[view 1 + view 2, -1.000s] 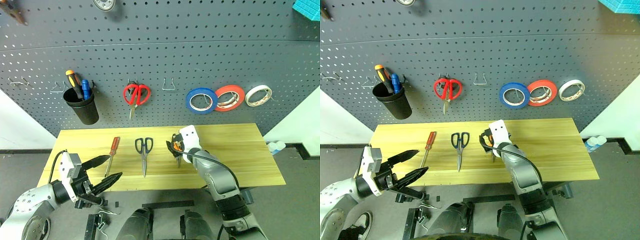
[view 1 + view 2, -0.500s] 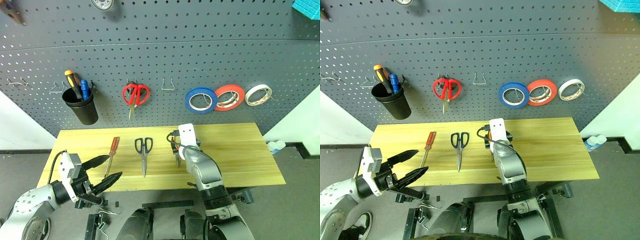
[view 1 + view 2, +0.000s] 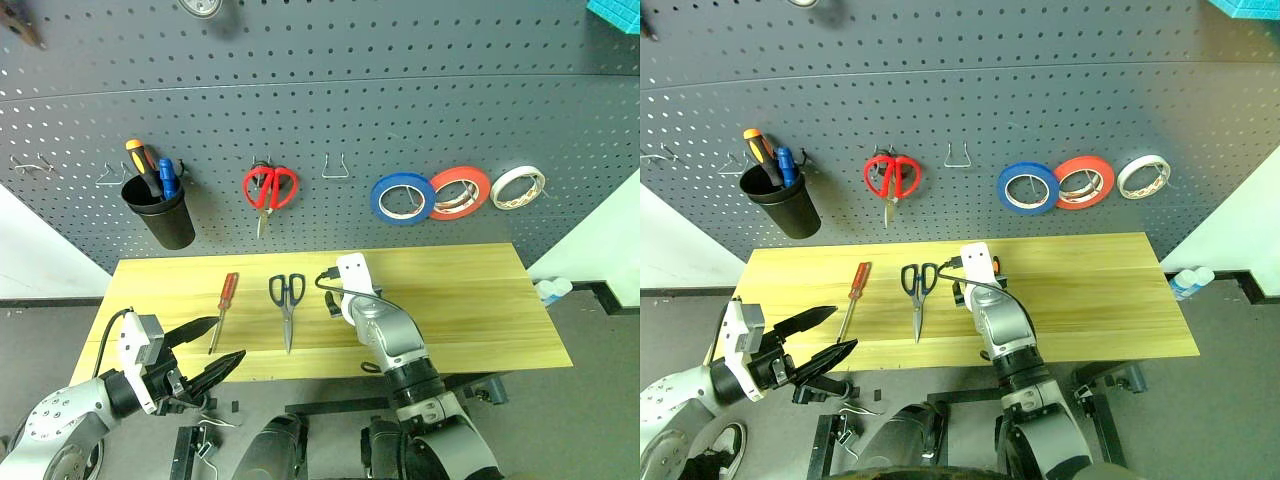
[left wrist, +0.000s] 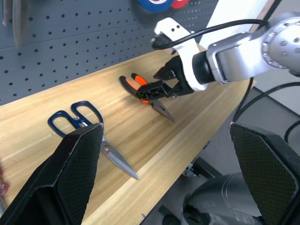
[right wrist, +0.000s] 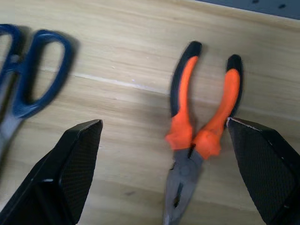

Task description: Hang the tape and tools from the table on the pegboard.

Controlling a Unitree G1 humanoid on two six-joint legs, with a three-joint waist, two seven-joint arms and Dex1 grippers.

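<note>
The right gripper (image 4: pixel 161 86) is hanging low over the table (image 3: pixel 470 300), fingers spread wide with nothing between them, straddling the pliers (image 5: pixel 197 136) which are lying flat on the wood between the two fingers (image 5: pixel 70 168) in the right wrist view; contact with the pliers cannot be told. Pliers handles are pointing toward the pegboard (image 3: pixel 400 90), jaws toward the table's front edge

The left gripper (image 3: pixel 212 350) is sitting at the table's front left corner, fingers wide apart, holding nothing

Dark blue-handled scissors (image 3: pixel 287 305) are lying on the table just left of the right gripper, blades toward the front edge. The red-handled screwdriver (image 3: pixel 225 308) is lying further left, near the left gripper, apart from the scissors

The blue tape (image 3: pixel 402 199) is hanging on the pegboard, right of centre, with a red-orange roll (image 3: pixel 460 192) overlapping its right edge and a white roll (image 3: pixel 518 188) further right. Red-handled scissors (image 3: pixel 268 190) are hanging left of an empty hook (image 3: pixel 336 166). A black cup (image 3: pixel 160 212) on the board's left side is holding an orange screwdriver (image 3: pixel 142 162) and a blue-handled one (image 3: pixel 168 176)
</note>
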